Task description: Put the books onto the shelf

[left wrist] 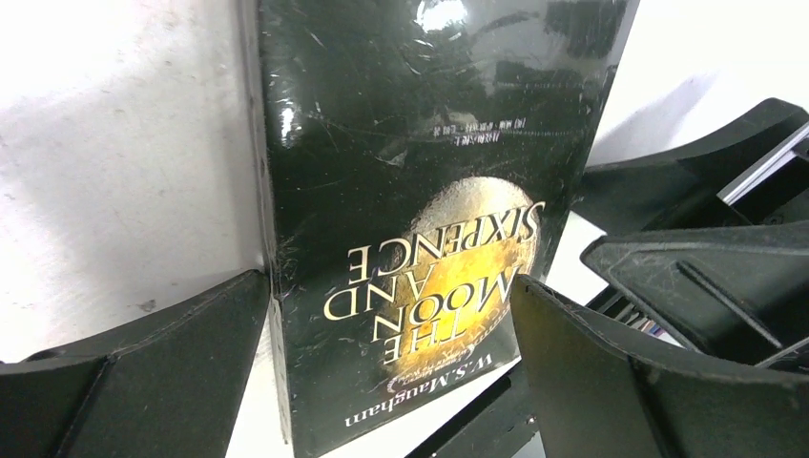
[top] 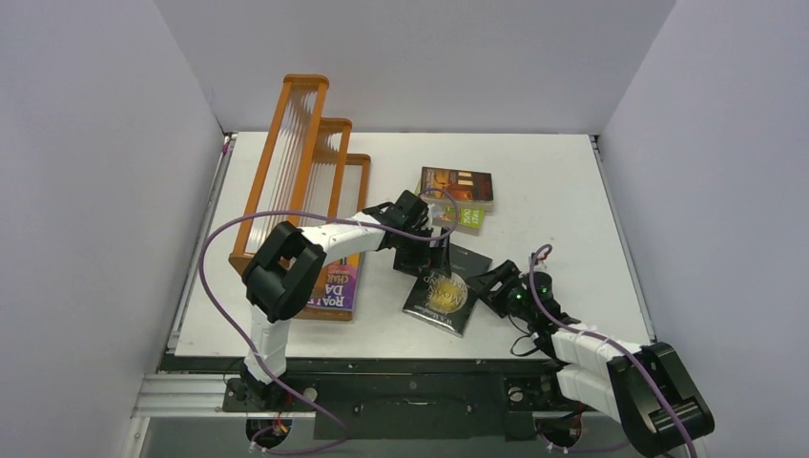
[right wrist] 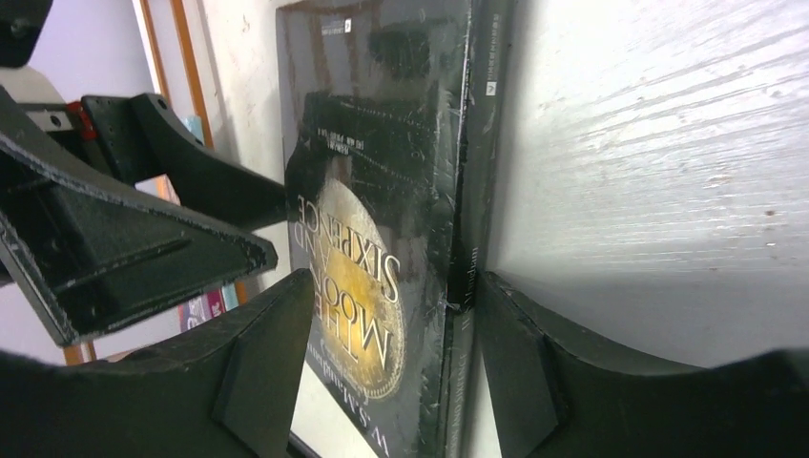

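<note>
**Figure. Black book between both arms, before transfer to the shelf.** The black book with gold emblem (top: pixel 441 291) sits mid-bench, its long axis running roughly near to far and turned slightly. In the wrist views it appears to lie about flat, cover up. The left fingers (left wrist: pixel 143 372) are spread as wide as they go and hold nothing. They straddle the book's front cover, one to each side, without touching it. The right fingers (right wrist: pixel 534 382) reach in from the right and stand part-open around the spine edge. The gap is wider than the book is thick. One finger lies against the spine side, and no pinch shows.

The shelf (top: pixel 286 162) stands at the far left of the bench (top: pixel 572 191), well apart from the book, so the coming move likely runs leftward. The left arm is the nearer to the shelf and appears the natural carrier. Its fingers would have to close across the book's short dimension.

The orange-purple Roald Dahl book (top: pixel 336 286) is already in the shelf's low tier, at its near end. The dark brown-orange book (top: pixel 456 184) and the bright green book (top: pixel 470 218) lie beyond the left fingers, near them. The two sets of fingers are close together and could collide.
</note>
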### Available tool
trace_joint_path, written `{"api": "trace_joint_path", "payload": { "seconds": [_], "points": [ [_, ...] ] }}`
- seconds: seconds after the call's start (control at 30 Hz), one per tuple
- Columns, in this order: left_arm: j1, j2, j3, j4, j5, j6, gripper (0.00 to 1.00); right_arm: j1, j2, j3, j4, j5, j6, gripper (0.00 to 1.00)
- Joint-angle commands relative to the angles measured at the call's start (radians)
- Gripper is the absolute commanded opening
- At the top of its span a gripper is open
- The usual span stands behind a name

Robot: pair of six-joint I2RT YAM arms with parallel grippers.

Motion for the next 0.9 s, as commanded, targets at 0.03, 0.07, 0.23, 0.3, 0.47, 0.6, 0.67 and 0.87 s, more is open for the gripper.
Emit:
{"api": "trace_joint_path", "payload": {
  "seconds": [0.03,0.07,0.23,0.3,0.47,0.6,0.67,0.87],
  "points": [
    [-0.014,0.058,0.017,0.087,0.112,-0.003,0.96,0.042,0.030,0.028,0.142,-0.250,0.061,0.56],
    [-0.012,0.057,0.016,0.080,0.108,0.002,0.96,0.042,0.025,0.027,0.144,-0.256,0.065,0.55],
    [-0.002,0.045,0.003,0.068,0.092,0.008,0.96,0.042,-0.050,0.020,0.105,-0.263,0.045,0.52],
    [-0.001,0.043,0.003,0.073,0.094,0.004,0.96,0.041,-0.092,0.023,0.064,-0.244,0.030,0.52],
    [0.000,0.036,0.007,0.075,0.085,-0.001,0.96,0.040,-0.174,0.042,-0.135,-0.113,-0.038,0.55],
    [0.001,0.016,0.003,0.067,0.060,0.005,0.96,0.041,-0.268,0.059,-0.370,0.055,-0.087,0.62],
    [0.003,0.006,0.004,0.058,0.049,0.012,0.96,0.042,-0.300,0.065,-0.458,0.110,-0.092,0.65],
    [0.019,-0.054,-0.022,0.062,0.037,0.029,0.96,0.069,-0.355,-0.008,-0.465,0.157,0.013,0.68]
  ]
}}
